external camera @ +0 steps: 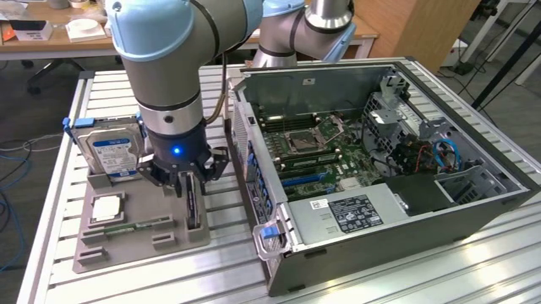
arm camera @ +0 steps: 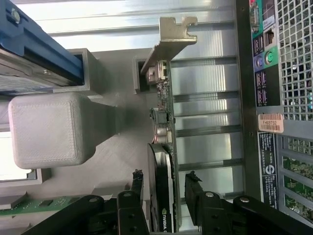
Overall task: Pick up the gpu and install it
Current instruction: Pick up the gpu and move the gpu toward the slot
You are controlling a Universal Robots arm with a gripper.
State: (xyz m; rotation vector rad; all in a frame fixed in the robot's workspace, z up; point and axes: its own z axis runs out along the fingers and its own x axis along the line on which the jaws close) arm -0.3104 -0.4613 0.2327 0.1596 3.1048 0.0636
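Computer case (external camera: 381, 250): open on the slatted surface (external camera: 473, 266).
Arm (external camera: 169, 76): top cut off; hides part of the hard drive (external camera: 110, 152).
Graphics card (arm camera: 162, 122): upright in the grey tray (external camera: 127, 250), lower edge sunk in its slot.
Fingers (arm camera: 194, 196): spread, straddling the card, slim gaps each side.

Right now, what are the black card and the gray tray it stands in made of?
Card: green circuit board edge, glossy black cover, probably plastic; its bracket looks like dull bare metal. Tray: matte gray plastic, likely 3D-printed, going by the fine ridged texture.
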